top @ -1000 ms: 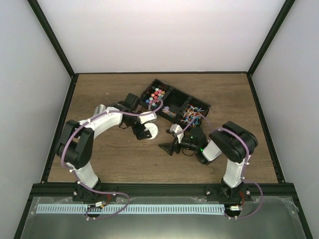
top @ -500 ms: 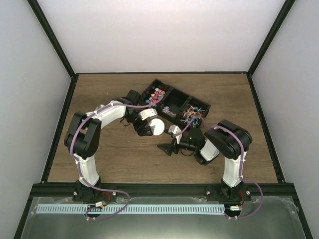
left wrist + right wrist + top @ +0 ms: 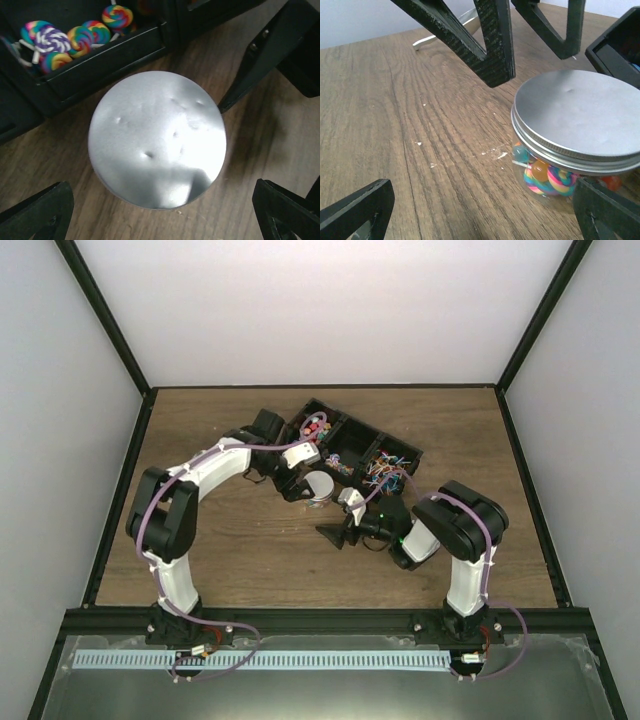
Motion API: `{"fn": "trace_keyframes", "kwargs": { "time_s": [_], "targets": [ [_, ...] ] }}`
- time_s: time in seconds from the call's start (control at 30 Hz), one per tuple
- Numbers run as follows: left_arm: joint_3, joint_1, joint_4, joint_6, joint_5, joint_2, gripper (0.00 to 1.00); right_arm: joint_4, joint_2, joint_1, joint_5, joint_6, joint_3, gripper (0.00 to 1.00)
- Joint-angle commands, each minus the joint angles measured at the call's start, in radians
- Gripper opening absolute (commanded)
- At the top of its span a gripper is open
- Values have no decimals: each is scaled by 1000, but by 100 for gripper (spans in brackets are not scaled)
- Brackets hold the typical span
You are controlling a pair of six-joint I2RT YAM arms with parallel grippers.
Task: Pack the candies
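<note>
A small clear jar [image 3: 555, 175] stands on the wood with a silver lid [image 3: 577, 112] resting on it. Candies [image 3: 545, 176], swirled lollipops and round sweets, show through its wall. From above, the lid [image 3: 157, 137] fills the left wrist view. My left gripper [image 3: 160, 220] hangs open over it, a finger on each side with a gap to the rim. My right gripper [image 3: 480, 215] lies low and open on the jar's near side, the jar by its right finger. More candies [image 3: 315, 427] fill the black tray [image 3: 330, 412].
The compartment tray [image 3: 100, 75] lies just beyond the jar, with lollipops [image 3: 75, 37] in its nearest cell. The left gripper's black fingers [image 3: 487, 42] hang over the jar in the right wrist view. Black rails edge the wooden table [image 3: 220, 540].
My left gripper has swung right and toward the tray with the lid under it; the lid now sits on the jar. The right gripper has barely shifted.
</note>
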Motion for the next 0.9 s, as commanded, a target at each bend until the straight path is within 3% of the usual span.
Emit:
{"fn": "trace_keyframes", "kwargs": {
  "time_s": [0.0,0.13,0.47,0.87],
  "targets": [
    [-35,-15,145,-43,-68,-40,100,10,-3,-5,49,6,17,100],
    [89,-17,89,-97,-44,57,95,41,0,-13,73,7,-10,99],
    [213,-26,13,-199,85,204,75,28,-3,-39,76,7,-22,98],
    [265,-24,-78,-108,193,297,56,35,26,-47,60,-1,-5,93]
  ]
}}
